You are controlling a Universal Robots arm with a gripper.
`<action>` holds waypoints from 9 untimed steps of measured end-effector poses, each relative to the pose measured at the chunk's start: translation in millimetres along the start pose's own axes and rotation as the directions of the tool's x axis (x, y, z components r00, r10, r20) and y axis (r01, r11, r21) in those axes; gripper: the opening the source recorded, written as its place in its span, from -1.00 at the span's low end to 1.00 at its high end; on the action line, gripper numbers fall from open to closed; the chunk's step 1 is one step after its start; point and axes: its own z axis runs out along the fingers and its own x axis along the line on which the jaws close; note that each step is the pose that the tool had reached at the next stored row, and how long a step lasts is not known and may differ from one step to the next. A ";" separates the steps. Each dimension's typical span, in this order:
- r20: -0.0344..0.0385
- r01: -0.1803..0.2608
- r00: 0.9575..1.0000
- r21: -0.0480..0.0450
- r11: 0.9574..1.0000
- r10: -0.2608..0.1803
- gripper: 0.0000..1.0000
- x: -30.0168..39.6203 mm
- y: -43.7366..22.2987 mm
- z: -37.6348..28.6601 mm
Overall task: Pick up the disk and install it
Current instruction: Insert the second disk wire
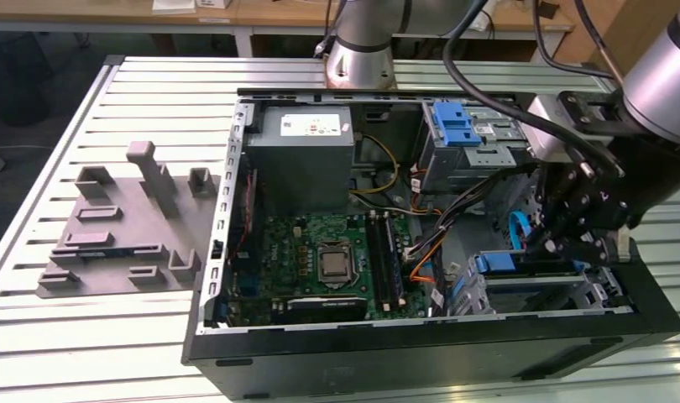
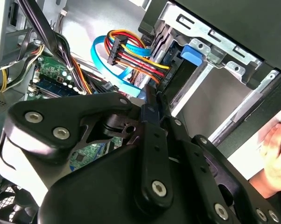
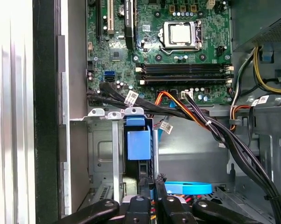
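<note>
Right now I have the gripper [image 1: 564, 243] down inside the case, fingers [image 3: 152, 189] pinched together on the end of the disk [image 3: 138, 144], which stands in the lower drive bay [image 3: 101, 154] (blue rail visible). I judge this the seating step; next calls for a straight, gentle push.

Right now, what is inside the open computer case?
Inside the computer case lie a green motherboard, a grey power supply, a drive cage with blue latch and cable bundles. The gripper partly hides the bay beneath it, but the disk there can still be seen.
</note>
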 end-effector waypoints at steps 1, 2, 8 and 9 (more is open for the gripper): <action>0.000 0.000 1.000 0.000 1.000 0.000 -0.69 0.5 0.0 0.0; 0.000 0.000 1.000 0.000 1.000 0.000 -0.69 0.9 -0.1 0.1; 0.000 0.000 1.000 0.000 1.000 0.000 -0.69 2.3 -0.5 0.3; 0.000 0.000 1.000 0.000 1.000 0.000 -0.69 2.3 -0.7 0.3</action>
